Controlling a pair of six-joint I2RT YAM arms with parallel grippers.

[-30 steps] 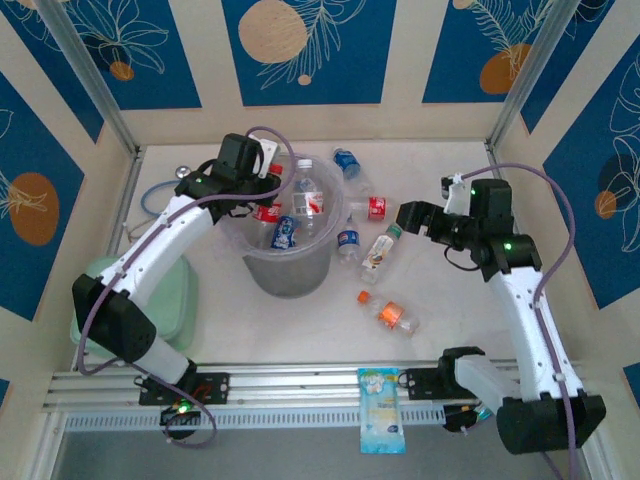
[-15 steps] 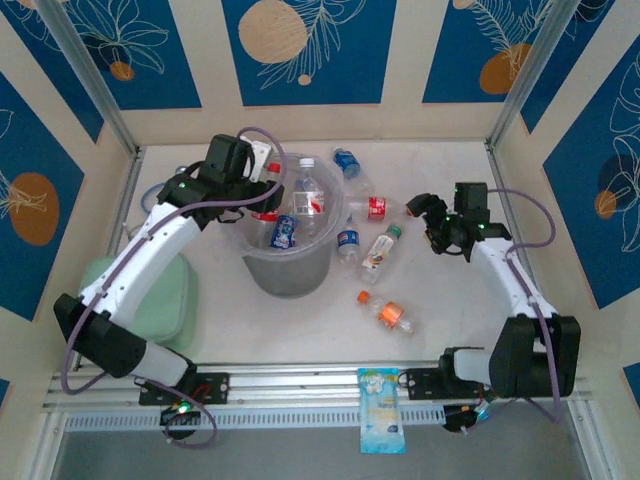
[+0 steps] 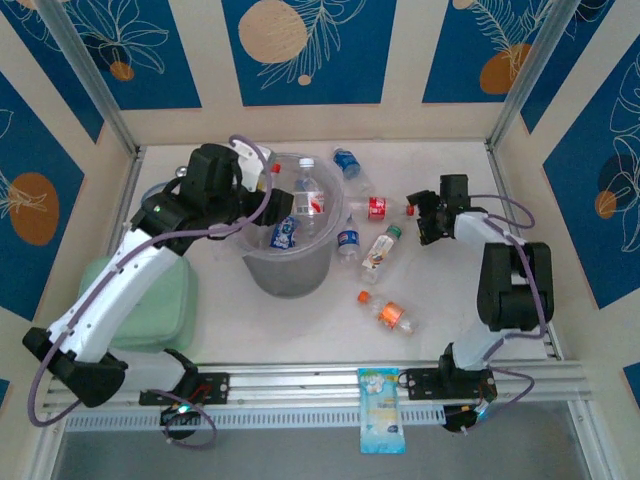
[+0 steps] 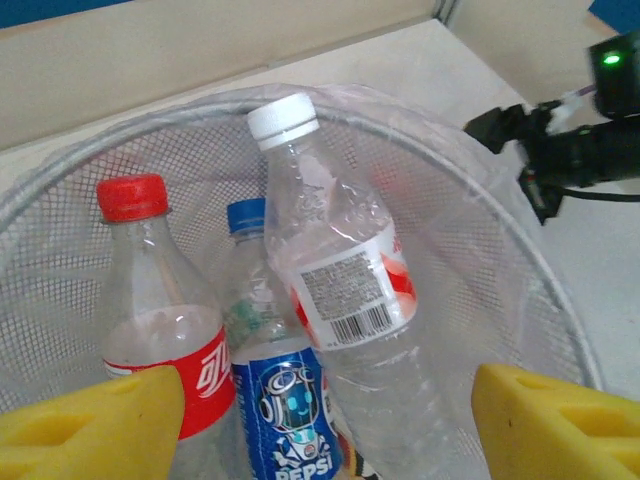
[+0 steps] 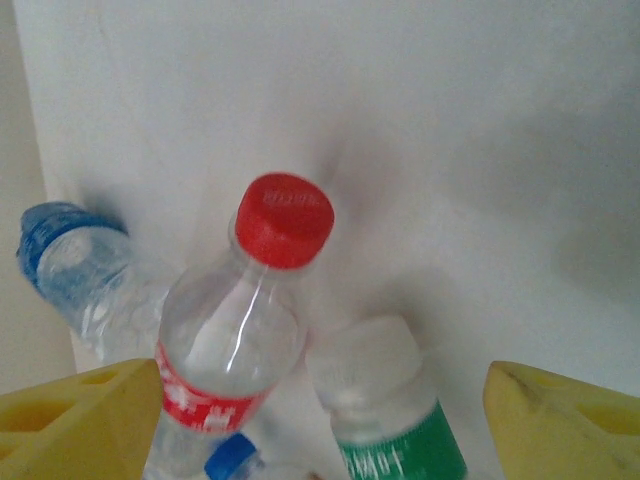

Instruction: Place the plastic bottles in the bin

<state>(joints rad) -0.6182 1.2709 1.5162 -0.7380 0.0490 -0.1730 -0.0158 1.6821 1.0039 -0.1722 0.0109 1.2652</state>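
1. Currently the left gripper [image 4: 320,405] hangs over the bin [image 4: 480,190]. Jaws are wide, with nothing between the yellow foam pads [image 4: 95,420].
2. Bin is round, slightly tapered, grey wire mesh lined with a clear plastic bag. The left wrist view shows a fine mesh texture on the wall. It stands on the table [image 3: 450,300], centre-left.
3. Three clear bottles are inside the bin, caps up:
   - white-cap bottle [image 4: 340,270]: ribbed, tilted, with a red-and-white label and a barcode.
   - red-cap bottle [image 4: 160,330]: smooth shoulder, red label.
   - Pepsi bottle [image 4: 280,400]: blue cap, wedged between the other two and touching both.
4. Right gripper [image 5: 320,400] is low over the table, right of the bin. Jaws are wide and empty.
5. Ahead of the right gripper, loose on the matte white table:
   - red-label bottle [image 5: 235,350]: lying down, red cap pointing at the camera.
   - crushed blue bottle [image 5: 70,265]: just beside it, near the wall.
   - green-label bottle [image 5: 395,440]: touching or nearly touching the red-label bottle; cannot tell which.
6. Blue-label bottle [image 3: 348,240] lies against the bin's right side.
7. Orange bottle [image 3: 392,316] lies apart from the others, nearer the rail.
8. Flat blue-and-white packet [image 3: 382,410] sits on the rail.
9. Pale green pad [image 3: 165,300] lies left of the bin, partly under the left arm.
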